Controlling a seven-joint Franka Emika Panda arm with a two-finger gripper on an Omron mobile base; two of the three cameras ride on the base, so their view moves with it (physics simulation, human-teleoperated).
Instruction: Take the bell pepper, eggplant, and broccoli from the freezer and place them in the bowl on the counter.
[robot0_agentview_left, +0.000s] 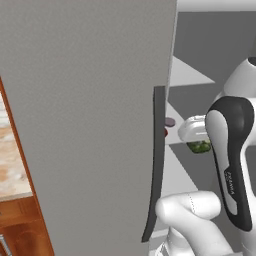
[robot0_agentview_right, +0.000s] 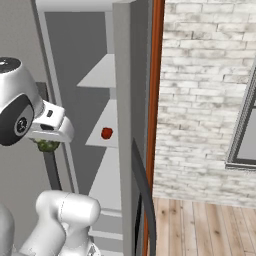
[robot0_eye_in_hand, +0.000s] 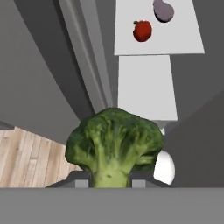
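Between the two small dark finger tips of the gripper (robot0_eye_in_hand: 110, 183) sits the bumpy dark green broccoli (robot0_eye_in_hand: 114, 145). Its pale green stalk points down and is pinched tight by the fingers, and its round, lumpy top spreads out wide above them. From the base cameras, only a bit of green peeks out under the white hand, in front of the open tall grey freezer (robot0_agentview_left: 90, 115). The broccoli is up in the air and touches no shelf.

Farther back, on a pale grey shelf (robot0_eye_in_hand: 175, 41) inside the freezer, sits the small shiny red bell pepper (robot0_eye_in_hand: 142, 30). Just beside it lies the dull purple eggplant (robot0_eye_in_hand: 163, 10), close but not touching. The freezer's flat grey door stands open, with its dark curved handle (robot0_agentview_left: 156, 165) along the edge.
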